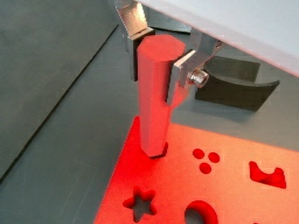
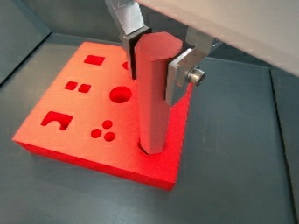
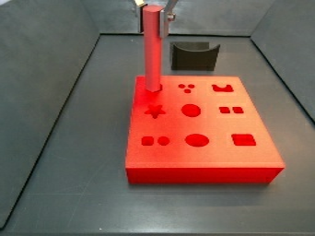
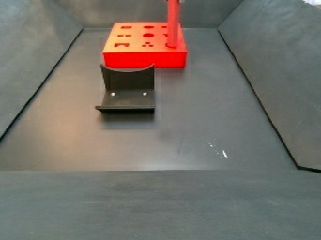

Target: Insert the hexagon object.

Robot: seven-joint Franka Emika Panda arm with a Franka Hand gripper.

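Floor: dark grey sheet (image 3: 74,138) filling the left of a side view, with raised walls along the edges.
Rod: long, bright red, six-sided rod (image 3: 151,51) (image 1: 156,92) (image 2: 160,92) (image 4: 174,23), upright; in a side view it runs from the top centre of the frame down to the upper left corner of the block.
Rod's lower end: meets the top face of the block at that corner in both wrist views; whether it sits in a hole or only rests on the face cannot be told.
Gripper: at the top centre of a side view (image 3: 153,7), mostly cut off by the frame edge; in both wrist views (image 1: 162,52) (image 2: 158,54) it sits near the top of the frame.
Gripper state: closed onto the upper end of the rod, one silver plate (image 1: 184,74) (image 2: 179,77) pressed flat against each side of it.
Block: flat red block (image 3: 215,143) (image 2: 70,118) (image 1: 233,197) (image 4: 126,42) with cut-out shapes in its top face, in the centre and right of a side view.
Cut-outs: a star (image 3: 155,112) lies in front of the rod's foot; a round hole (image 3: 191,110) and a group of three small dots (image 3: 186,88) lie right of it.
Holder: dark grey U-shaped piece (image 3: 192,55) (image 4: 127,87) (image 1: 233,86), at the upper right of the rod in a side view, beyond the block's far edge and apart from it.
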